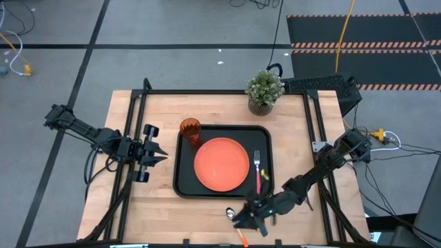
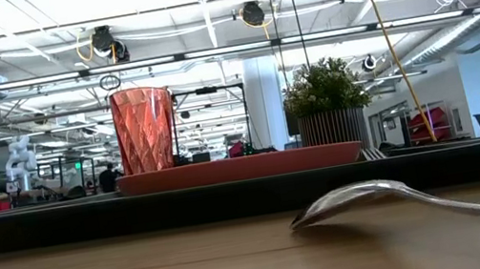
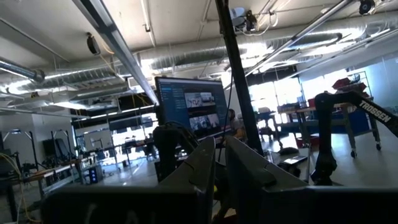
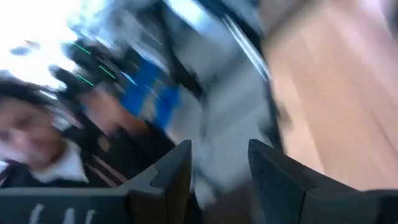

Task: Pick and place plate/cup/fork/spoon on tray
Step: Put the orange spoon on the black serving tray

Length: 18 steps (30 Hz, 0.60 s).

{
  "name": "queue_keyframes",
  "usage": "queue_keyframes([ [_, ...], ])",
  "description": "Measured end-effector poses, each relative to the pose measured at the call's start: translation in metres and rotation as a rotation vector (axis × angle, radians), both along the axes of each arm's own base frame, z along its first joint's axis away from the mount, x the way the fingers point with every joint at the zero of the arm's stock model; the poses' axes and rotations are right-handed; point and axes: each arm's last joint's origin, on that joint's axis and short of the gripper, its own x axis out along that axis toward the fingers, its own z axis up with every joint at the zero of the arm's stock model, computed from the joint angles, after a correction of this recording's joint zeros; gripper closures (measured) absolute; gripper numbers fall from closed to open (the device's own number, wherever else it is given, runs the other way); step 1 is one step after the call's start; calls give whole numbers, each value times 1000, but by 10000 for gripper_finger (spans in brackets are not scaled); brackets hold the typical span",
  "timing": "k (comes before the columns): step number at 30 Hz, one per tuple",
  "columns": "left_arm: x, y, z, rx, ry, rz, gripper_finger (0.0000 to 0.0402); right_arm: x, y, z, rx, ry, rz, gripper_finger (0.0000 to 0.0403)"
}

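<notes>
The black tray [image 1: 180,172] lies mid-table. On it rest the orange plate [image 1: 221,164], the amber cup [image 1: 190,131] standing upright at its far left corner, and the red-handled fork [image 1: 259,171] along its right side. The spoon [image 1: 234,222] lies on the wood near the table's front edge, its metal bowl [image 2: 356,198] resting on the table and its orange handle [image 1: 242,238] pointing toward that edge. My right gripper [image 1: 247,219] is over the spoon's middle, open [image 4: 219,168], with nothing between its fingers. My left gripper [image 1: 158,153] waits left of the tray, shut [image 3: 221,168].
A potted green plant [image 1: 264,89] stands at the table's far edge behind the tray. Bare wood [image 1: 148,200] lies left of the tray and in front of it. A person [image 4: 37,143] shows blurred beyond the table in the right wrist view.
</notes>
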Motion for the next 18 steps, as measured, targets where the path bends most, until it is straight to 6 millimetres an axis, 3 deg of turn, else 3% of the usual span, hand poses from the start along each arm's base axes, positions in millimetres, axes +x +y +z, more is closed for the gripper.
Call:
queue_keyframes([
  [5,0,0,0,5,-1,3,360,3,-13,31,-37,-318,-285,253],
  [9,0,0,0,8,0,4,360,7,-25,40,22,-372,-434,253],
  [13,0,0,-1,10,4,4,360,26,-22,57,25,-317,-424,253],
  [18,0,0,-1,10,4,5,360,59,-1,110,-247,-29,-261,253],
])
